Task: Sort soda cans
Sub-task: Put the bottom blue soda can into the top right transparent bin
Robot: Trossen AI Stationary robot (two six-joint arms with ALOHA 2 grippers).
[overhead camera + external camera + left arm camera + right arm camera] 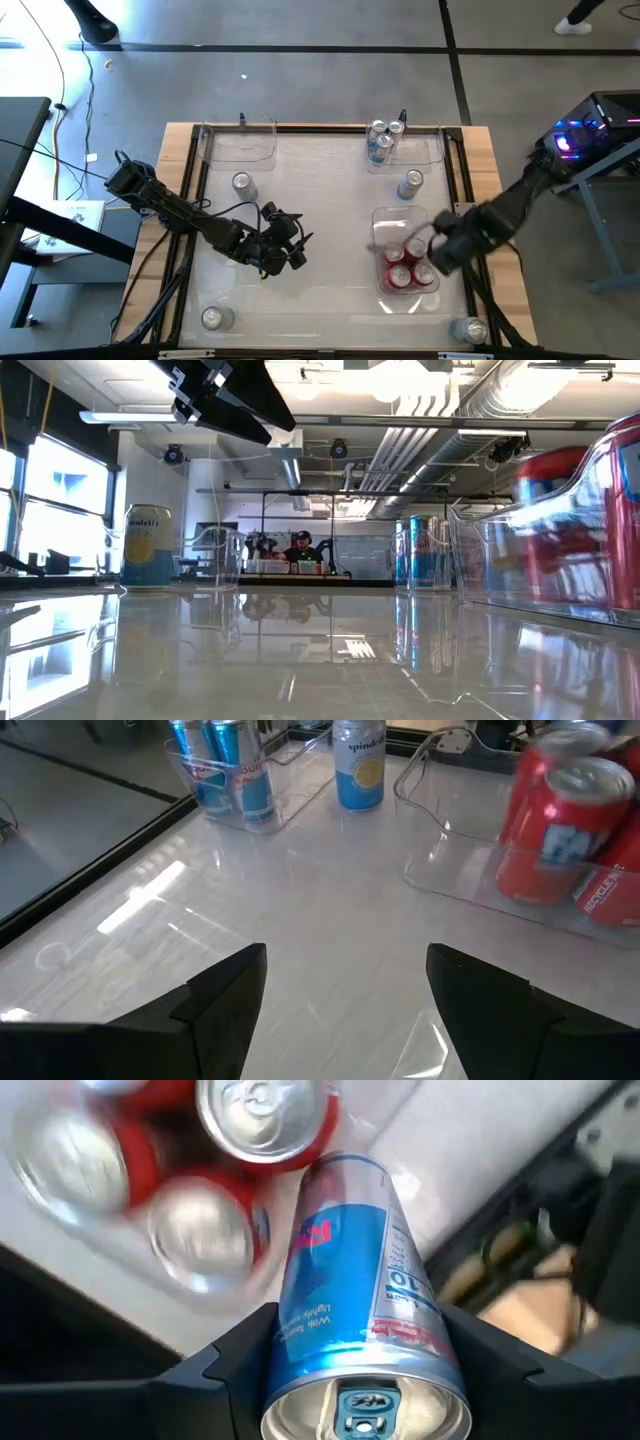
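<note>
My right gripper [350, 1380] is shut on a slim blue-and-silver can [350, 1270] above the near-right bin [383, 215], which holds several red cans [405, 265] standing upright. My left gripper [345, 990] is open and hangs over bare table left of centre [285, 245], touching nothing. Blue cans [380, 140] stand in the far-right bin. Single cans stand on the table: a blue one [411, 184], a silver one [242, 183], one at the near left [215, 318] and one at the near right [470, 330]. My right gripper pinches the blue-and-silver can between its two fingers [230, 1370], one on each side of the can's upper body [300, 1330], just under its silver top. The fingers come from above, pointing down. The can is lifted clear and hangs tilted over the red cans.
An empty clear bin [240, 145] sits at the far left. A black frame [190, 200] borders the table. Open table surface lies between the two arms and along the near edge. A person sits in the room beyond the table [303, 550].
</note>
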